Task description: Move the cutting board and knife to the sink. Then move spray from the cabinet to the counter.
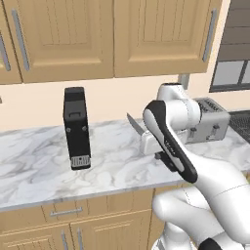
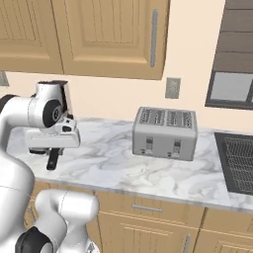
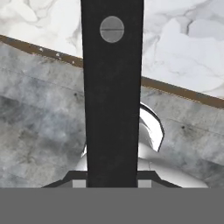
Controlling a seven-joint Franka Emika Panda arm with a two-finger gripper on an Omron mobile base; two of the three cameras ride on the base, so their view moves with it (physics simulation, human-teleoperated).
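Observation:
My gripper (image 3: 112,181) is shut on the knife, whose black handle (image 3: 112,100) runs straight up the hand view between the fingertips. In the left base view the knife's grey blade (image 1: 133,124) pokes up and to the left from behind my hand. The dark handle (image 2: 53,159) hangs below the hand in the right base view. I hold the knife above the front edge of the white marble counter (image 1: 34,166). The black sink (image 2: 239,163) lies far to the right. The cutting board, spray and open cabinet are out of view.
A tall black appliance (image 1: 77,128) stands on the counter left of my hand. A grey toaster (image 2: 165,132) sits between my hand and the sink. Panelled wooden wall cabinets (image 1: 63,36) hang overhead. A dark window (image 2: 232,74) is at the right.

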